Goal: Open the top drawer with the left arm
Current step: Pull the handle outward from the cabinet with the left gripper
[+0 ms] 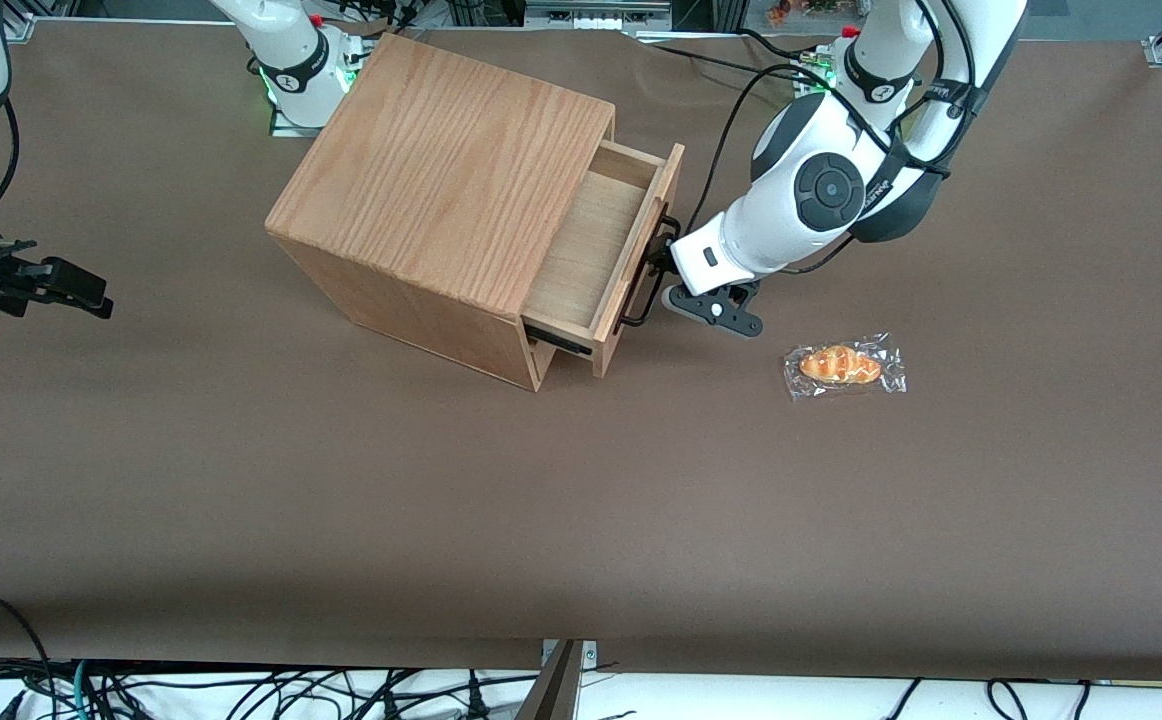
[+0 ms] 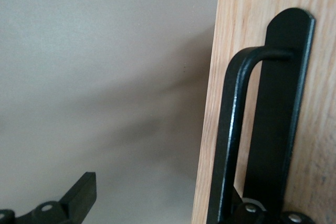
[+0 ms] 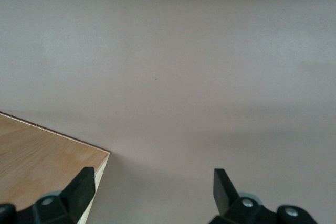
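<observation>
the drawer [image 1: 596, 250] sits in the upper middle of the front view, on the right side of the wooden box [image 1: 441, 190], and it is already pulled out a good way: its light floor is open to see and its front stands well clear of the box. the box lies turned on the brown table [image 1: 581, 520], so the drawer front looks toward the working arm's end, and this is probably why the left arm [image 1: 821, 190] comes in low from the upper right of the frame, its wrist level with the handle [image 1: 641, 290].

the gripper [image 1: 663, 262] is right at the handle, touching the drawer front. in the wrist view one finger [image 2: 79, 195] stands free, away from the wood, while the second one seems to be at the black bar [image 2: 231, 140]. i think the fingers are spread and hooked on the bar, not clamped on it. a hooked finger is enough for pulling straight out.

a wrapped pastry [image 1: 844, 366] lies on the table near the gripper, nearer to the front camera, apart from the drawer.

the drawer seems near the end of its travel.
</observation>
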`<move>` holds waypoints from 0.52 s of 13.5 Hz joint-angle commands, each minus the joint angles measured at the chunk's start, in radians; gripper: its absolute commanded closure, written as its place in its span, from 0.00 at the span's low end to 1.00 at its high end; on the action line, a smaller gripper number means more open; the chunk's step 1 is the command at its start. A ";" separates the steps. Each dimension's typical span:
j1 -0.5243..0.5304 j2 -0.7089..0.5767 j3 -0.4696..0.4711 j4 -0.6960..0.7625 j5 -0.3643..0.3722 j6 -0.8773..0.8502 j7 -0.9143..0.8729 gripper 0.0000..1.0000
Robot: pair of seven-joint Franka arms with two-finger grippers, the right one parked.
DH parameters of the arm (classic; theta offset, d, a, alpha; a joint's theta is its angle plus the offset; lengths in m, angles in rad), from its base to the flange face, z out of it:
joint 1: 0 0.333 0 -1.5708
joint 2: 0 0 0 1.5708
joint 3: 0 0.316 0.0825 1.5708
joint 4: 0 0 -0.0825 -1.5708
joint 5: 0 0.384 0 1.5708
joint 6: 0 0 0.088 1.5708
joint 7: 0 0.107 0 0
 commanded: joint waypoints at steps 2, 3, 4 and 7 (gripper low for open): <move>0.028 -0.016 0.009 0.048 0.020 -0.045 -0.006 0.00; 0.030 -0.016 0.021 0.048 0.018 -0.048 0.017 0.00; 0.030 -0.016 0.026 0.047 0.005 -0.048 0.042 0.00; 0.030 -0.016 0.060 0.046 -0.020 -0.055 0.106 0.00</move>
